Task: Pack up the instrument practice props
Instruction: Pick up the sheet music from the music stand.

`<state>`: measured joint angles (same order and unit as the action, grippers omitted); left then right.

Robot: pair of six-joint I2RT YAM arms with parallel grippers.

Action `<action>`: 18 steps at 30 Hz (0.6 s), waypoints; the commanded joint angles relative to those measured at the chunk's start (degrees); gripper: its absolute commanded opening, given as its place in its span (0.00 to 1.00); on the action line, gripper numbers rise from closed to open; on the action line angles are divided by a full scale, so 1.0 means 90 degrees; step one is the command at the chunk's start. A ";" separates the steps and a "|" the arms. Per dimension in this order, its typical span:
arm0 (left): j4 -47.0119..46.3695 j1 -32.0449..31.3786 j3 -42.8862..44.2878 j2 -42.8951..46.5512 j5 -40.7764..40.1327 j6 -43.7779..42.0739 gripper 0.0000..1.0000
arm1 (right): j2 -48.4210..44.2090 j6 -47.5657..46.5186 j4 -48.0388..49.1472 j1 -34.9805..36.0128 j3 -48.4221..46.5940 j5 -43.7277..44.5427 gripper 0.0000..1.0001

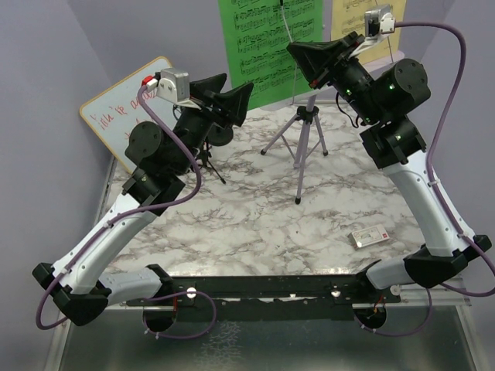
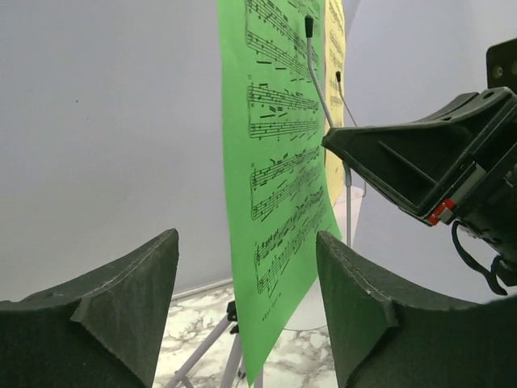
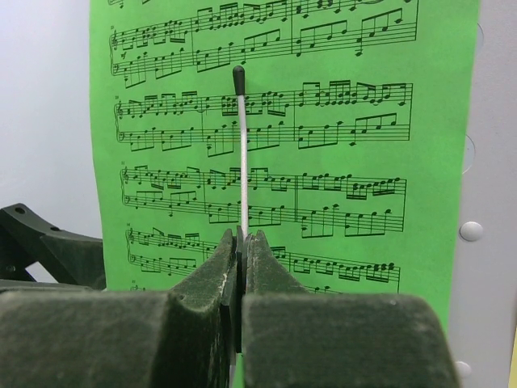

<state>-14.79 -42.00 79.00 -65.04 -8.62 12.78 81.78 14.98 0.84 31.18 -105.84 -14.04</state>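
Observation:
A green music sheet (image 1: 271, 46) hangs on the lilac music rack (image 1: 304, 139) at the back, with a yellow music sheet (image 1: 352, 19) to its right. My right gripper (image 1: 294, 50) is shut on the rack's thin wire arm (image 3: 243, 162), which has a black tip and stands in front of the green sheet (image 3: 339, 162). The perforated rack edge (image 3: 485, 162) shows beside the sheet. My left gripper (image 2: 246, 275) is open, and the green sheet's (image 2: 275, 202) lower edge hangs beyond the gap, untouched. A black mic tripod (image 1: 207, 158) is partly hidden under the left arm.
A wood-framed whiteboard (image 1: 116, 112) with red writing leans at the back left. A small flat white device (image 1: 370, 235) lies on the marble tabletop (image 1: 247, 224) at the front right. The rack's legs spread over the middle back, and lilac walls close in the back.

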 commanded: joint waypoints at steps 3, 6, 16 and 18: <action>0.0608 0.0094 0.0607 -0.0101 0.0606 -0.0150 0.71 | -0.0327 -0.0007 0.0528 0.0035 0.0292 -0.0191 0.01; 0.0868 0.0213 0.0911 -0.0310 0.0735 -0.0023 0.69 | -0.0327 0.0011 0.0548 0.0037 0.0290 -0.0231 0.01; 0.0809 0.0651 0.1270 -0.0735 0.1591 0.0628 0.52 | -0.0250 0.0074 0.0532 0.0035 0.0242 -0.0375 0.00; 0.0666 0.0654 0.1201 -0.0668 0.1786 0.0692 0.47 | -0.0250 0.0069 0.0532 0.0033 0.0239 -0.0377 0.00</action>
<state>-7.97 -36.47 89.21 -71.68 2.00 16.67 80.66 15.03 3.42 31.18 -103.61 -14.81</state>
